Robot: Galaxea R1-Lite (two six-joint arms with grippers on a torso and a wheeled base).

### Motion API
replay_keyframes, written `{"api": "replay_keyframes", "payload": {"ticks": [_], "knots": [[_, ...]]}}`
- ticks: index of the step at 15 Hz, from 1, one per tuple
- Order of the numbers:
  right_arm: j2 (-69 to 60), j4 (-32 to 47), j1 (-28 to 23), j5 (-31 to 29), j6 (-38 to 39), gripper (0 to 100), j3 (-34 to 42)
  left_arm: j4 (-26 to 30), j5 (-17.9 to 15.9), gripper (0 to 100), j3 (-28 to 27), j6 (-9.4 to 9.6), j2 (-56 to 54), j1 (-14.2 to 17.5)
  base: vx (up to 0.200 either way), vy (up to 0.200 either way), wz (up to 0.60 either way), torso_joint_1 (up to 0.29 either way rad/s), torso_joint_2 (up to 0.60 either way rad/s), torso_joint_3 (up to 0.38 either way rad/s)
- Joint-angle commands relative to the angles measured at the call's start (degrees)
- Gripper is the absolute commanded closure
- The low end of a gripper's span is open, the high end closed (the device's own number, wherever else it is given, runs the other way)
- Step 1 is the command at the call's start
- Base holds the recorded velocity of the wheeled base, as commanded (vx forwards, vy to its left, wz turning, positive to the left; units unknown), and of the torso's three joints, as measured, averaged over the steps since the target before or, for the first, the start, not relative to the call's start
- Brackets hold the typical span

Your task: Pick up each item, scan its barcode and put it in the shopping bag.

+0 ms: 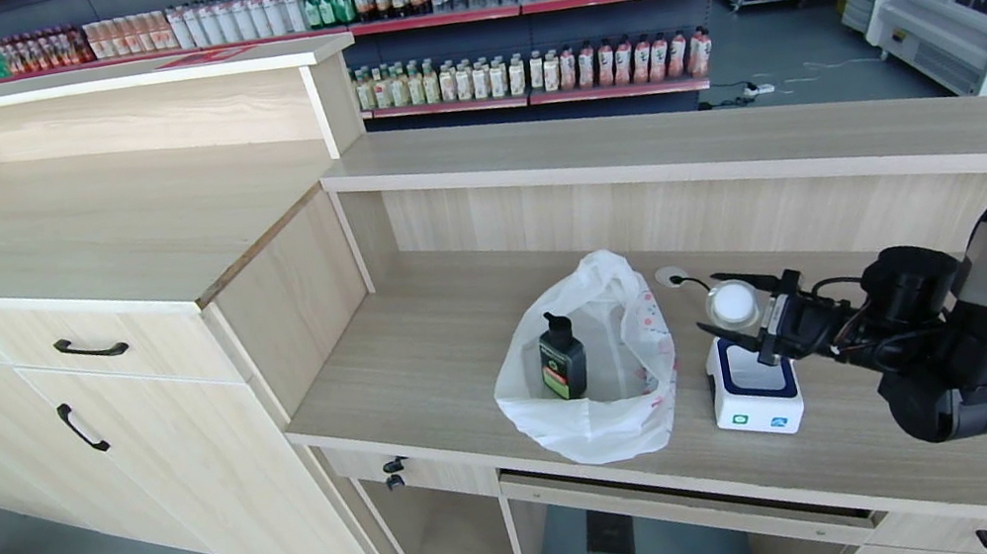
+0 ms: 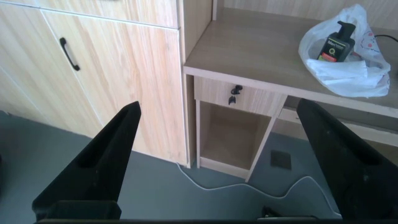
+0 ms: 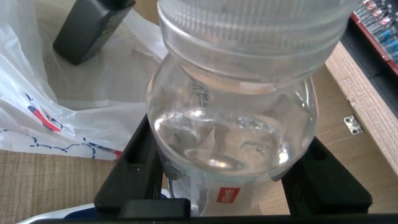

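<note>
The clear bottle [image 1: 732, 304] is held upright just above the white scanner [image 1: 754, 386], white cap pointing up. The right gripper [image 1: 728, 310] pinches its body from both sides, the long axis running straight up across the fingers. The left gripper [image 2: 219, 107] is spread wide and holds nothing, raised beside the counter [image 2: 249, 50].

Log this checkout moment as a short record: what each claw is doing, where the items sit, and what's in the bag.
right claw: shut on clear bottle, held off the counter at the scanner
left claw: open, empty, raised beside the counter, over the floor
scanner: white, on the counter, right of the shopping bag
shopping bag: open on the counter, dark pump bottle upright inside
stage: clear bottle not yet bagged
</note>
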Motion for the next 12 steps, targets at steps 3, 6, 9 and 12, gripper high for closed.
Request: {"api": "replay_keyframes", "payload": {"ticks": [3, 6, 9, 12], "knots": [[0.47, -0.08, 0.00, 0.03, 0.06, 100, -0.62, 0.00, 0.09, 0, 0.00, -0.02, 0.09, 0.01, 0.000, 0.000, 0.00, 0.000, 0.00, 0.000], [0.73, -0.08, 0.00, 0.03, 0.59, 100, -1.15, 0.00, 0.01, 0, 0.00, -0.02, 0.00, 0.01, 0.000, 0.000, 0.00, 0.000, 0.00, 0.000], [0.82, -0.08, -0.17, 0.03, 1.03, 100, -1.59, 0.00, 0.01, 0, 0.00, -0.02, 0.09, 0.01, 0.000, 0.000, 0.00, 0.000, 0.00, 0.000], [0.82, -0.08, -0.17, 0.03, 1.03, 100, -1.68, 0.00, 0.01, 0, 0.00, -0.02, 0.00, 0.01, 0.000, 0.000, 0.00, 0.000, 0.00, 0.000]]}}
